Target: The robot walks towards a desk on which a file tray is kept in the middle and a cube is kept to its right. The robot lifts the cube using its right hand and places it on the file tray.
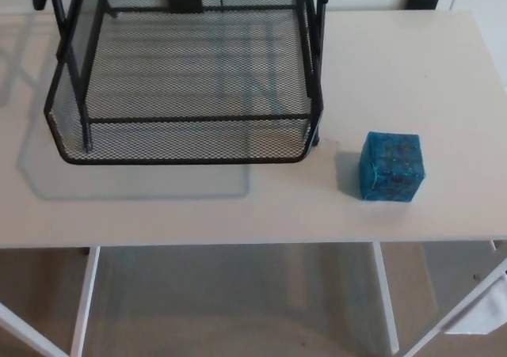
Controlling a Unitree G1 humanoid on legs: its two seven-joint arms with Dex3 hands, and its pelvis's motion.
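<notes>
Head view: blue cube [391,167], markings illegible, right of black mesh file tray [186,159] on desk [404,64]; hands out of view.

Soft, even light, mild overall blur, file tray [190,140] casting pale shadow leftward on desk [412,72], cube [392,167] shadowed left.

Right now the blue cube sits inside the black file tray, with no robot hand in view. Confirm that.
Wrong place: the head view shows the blue cube on the desk, right of the file tray, apart from it. No hand shows.
</notes>
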